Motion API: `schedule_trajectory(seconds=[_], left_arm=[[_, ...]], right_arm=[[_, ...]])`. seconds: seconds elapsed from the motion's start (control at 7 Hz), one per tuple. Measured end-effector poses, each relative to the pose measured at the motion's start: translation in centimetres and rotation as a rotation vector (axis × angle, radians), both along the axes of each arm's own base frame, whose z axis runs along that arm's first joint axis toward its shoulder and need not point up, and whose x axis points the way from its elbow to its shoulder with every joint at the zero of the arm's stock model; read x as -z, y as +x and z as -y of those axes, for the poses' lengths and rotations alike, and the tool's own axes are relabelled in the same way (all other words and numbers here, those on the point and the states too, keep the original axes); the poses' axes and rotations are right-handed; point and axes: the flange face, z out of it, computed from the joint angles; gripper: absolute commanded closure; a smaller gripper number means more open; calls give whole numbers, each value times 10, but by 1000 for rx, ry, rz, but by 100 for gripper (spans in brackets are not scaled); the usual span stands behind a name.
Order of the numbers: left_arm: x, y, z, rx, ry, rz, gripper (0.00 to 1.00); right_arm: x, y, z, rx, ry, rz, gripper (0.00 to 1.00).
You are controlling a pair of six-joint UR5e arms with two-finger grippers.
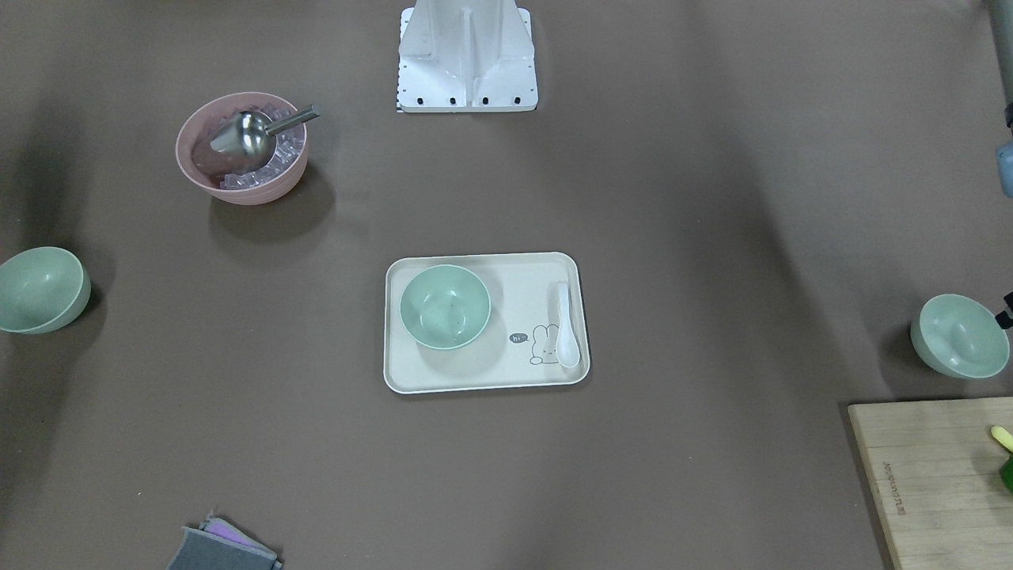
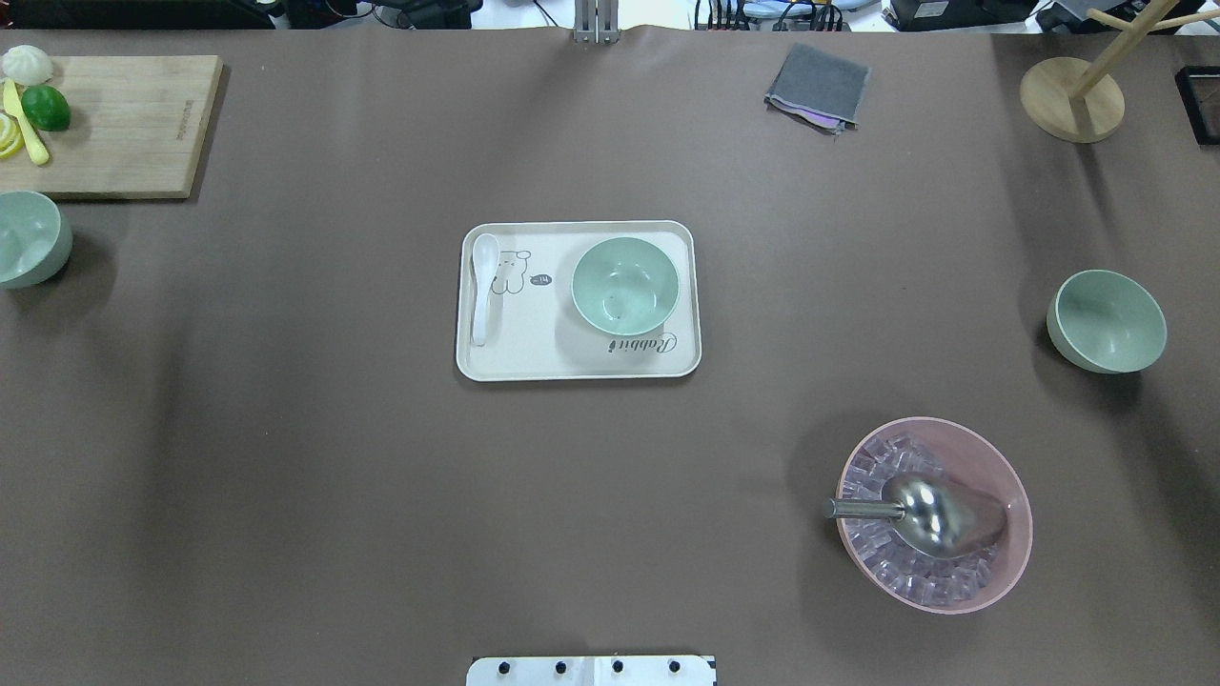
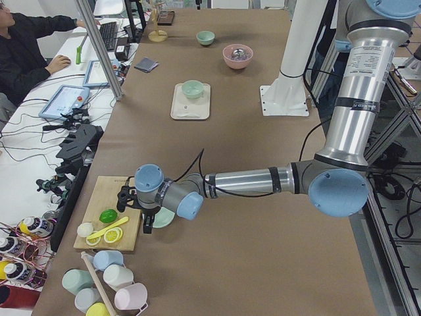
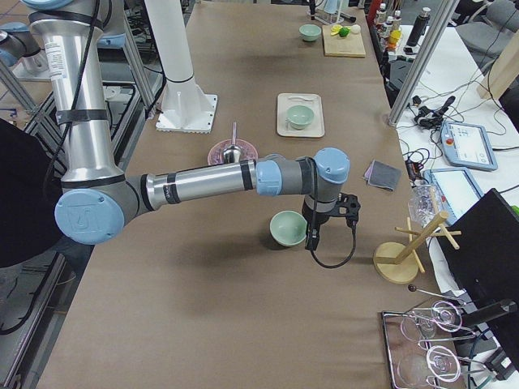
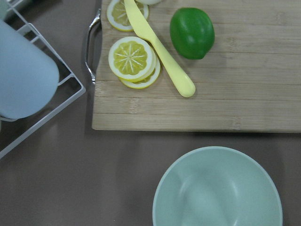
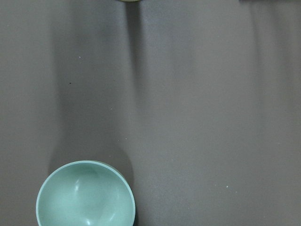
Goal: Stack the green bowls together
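Observation:
Three pale green bowls show. One stands on the cream tray (image 2: 496, 362) at mid-table (image 2: 625, 286) (image 1: 445, 306). One (image 2: 29, 238) sits at the table's left end (image 1: 959, 336) beside the cutting board (image 5: 217, 188). One sits at the right end (image 2: 1108, 320) (image 1: 41, 289) (image 6: 85, 195). My left gripper (image 3: 146, 217) hangs over the left-end bowl (image 3: 161, 217). My right gripper (image 4: 312, 237) hangs well above the table, near the right-end bowl (image 4: 288, 227). Both grippers show clearly only in the side views, and both are open.
A pink bowl (image 2: 934, 514) with ice and a metal scoop stands near me on the right. A white spoon (image 2: 483, 286) lies on the tray. The wooden cutting board (image 2: 124, 124) holds a lime, lemon slices and a yellow knife. A grey cloth (image 2: 818, 86), a wooden stand (image 2: 1072, 95) and a cup rack (image 5: 23, 70) sit at the edges.

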Motion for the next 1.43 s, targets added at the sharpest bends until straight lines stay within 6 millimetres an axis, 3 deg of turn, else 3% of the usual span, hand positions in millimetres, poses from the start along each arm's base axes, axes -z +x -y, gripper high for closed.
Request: schedule_trajectory(seconds=[0.14, 0.43, 0.57, 0.71, 0.86, 1.14, 1.43], left_arm=[[-8, 16, 0, -15, -11, 11, 3], [-29, 24, -6, -24, -35, 49, 3], [-38, 24, -10, -25, -49, 58, 14], [-44, 23, -13, -25, -61, 64, 70], [-49, 23, -15, -24, -71, 67, 100], [-51, 23, -18, -21, -80, 65, 100], [-41, 23, -16, -7, -105, 20, 100]], right_arm=[[1, 0, 1, -2, -1, 1, 0], [4, 0, 1, -11, -2, 1, 0], [6, 0, 1, -16, -4, 2, 0], [6, 0, 1, -18, -4, 2, 0], [7, 0, 1, -19, -4, 2, 0], [8, 0, 1, -19, -1, 2, 0], [9, 0, 1, -19, 2, 3, 0]])
